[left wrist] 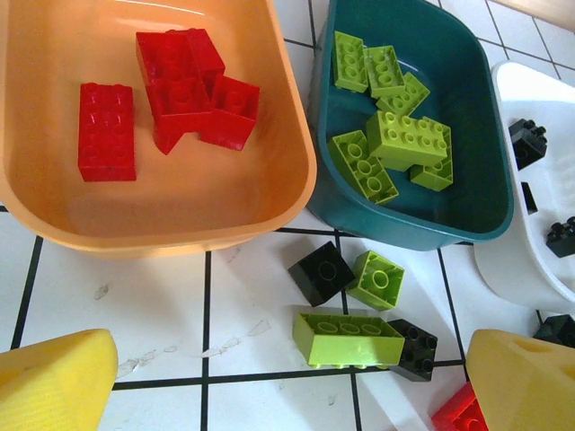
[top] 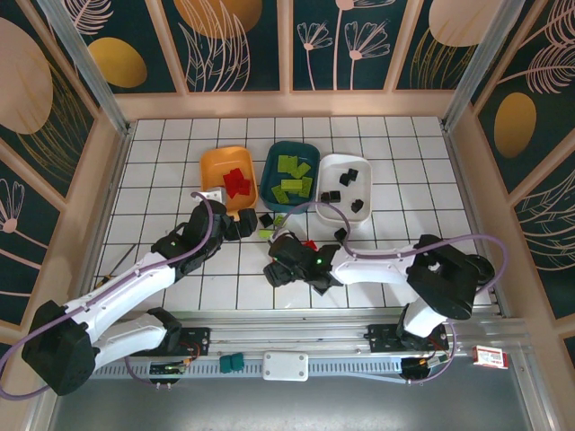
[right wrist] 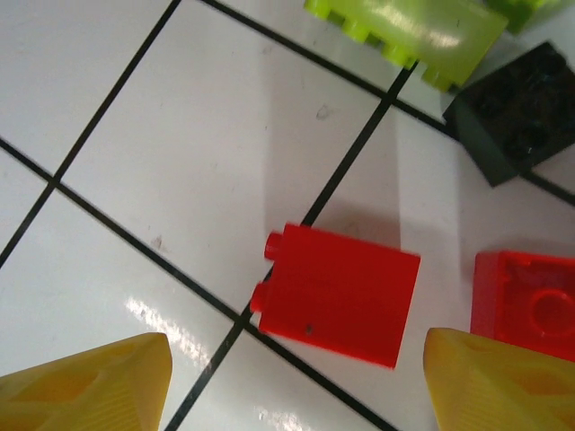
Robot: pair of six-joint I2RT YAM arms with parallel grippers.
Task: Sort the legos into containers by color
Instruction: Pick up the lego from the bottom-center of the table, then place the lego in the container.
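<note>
Top external view: the left jaws are held wide apart and empty above the surface (top: 153, 171), just before the orange tub (top: 216, 171), where red legos (top: 237, 182) are piled. In the teal tub (top: 269, 171) green legos (top: 294, 175) are gathered, and in the white tub (top: 364, 171) black legos (top: 349, 177) are kept. A long green brick (left wrist: 348, 338) and a black brick (left wrist: 320, 272) are seen loose on the surface near the tubs. The right jaws are parted, with a red brick (right wrist: 337, 292) lying ungripped between them.

The top camera looks steeply down over the whole desk (top: 162, 153). Both wrist cameras face down, close to it, sharing the long lime brick (left wrist: 349, 339).
</note>
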